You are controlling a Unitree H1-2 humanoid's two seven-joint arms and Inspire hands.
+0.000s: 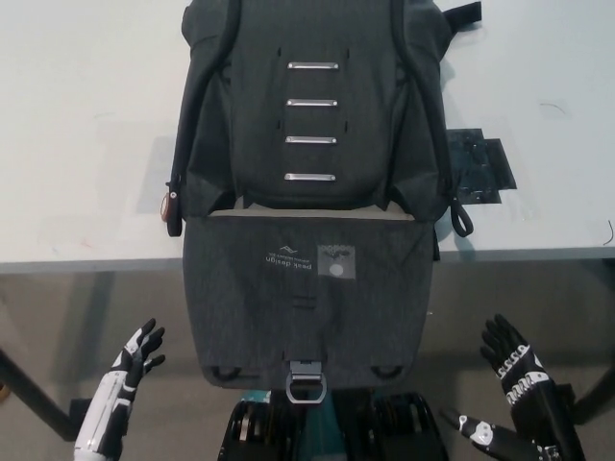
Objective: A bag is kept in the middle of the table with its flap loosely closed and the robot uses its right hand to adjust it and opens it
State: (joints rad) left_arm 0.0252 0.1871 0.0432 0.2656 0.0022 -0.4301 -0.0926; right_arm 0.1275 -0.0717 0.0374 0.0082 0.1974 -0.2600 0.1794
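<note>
A dark grey bag (312,106) lies in the middle of the white table (77,144), with several metal bars down its front. Its flap (307,288) is folded open and hangs over the table's front edge, a metal buckle (307,387) at its lower end. My black right hand (514,370) is below the table edge at the lower right, open, fingers spread and pointing up, well apart from the flap. My white left hand (137,351) rests open at the lower left, also clear of the bag.
A black strap piece (480,165) lies on the table just right of the bag. A small red tag (169,204) hangs at the bag's left side. The floor shows below the table edge.
</note>
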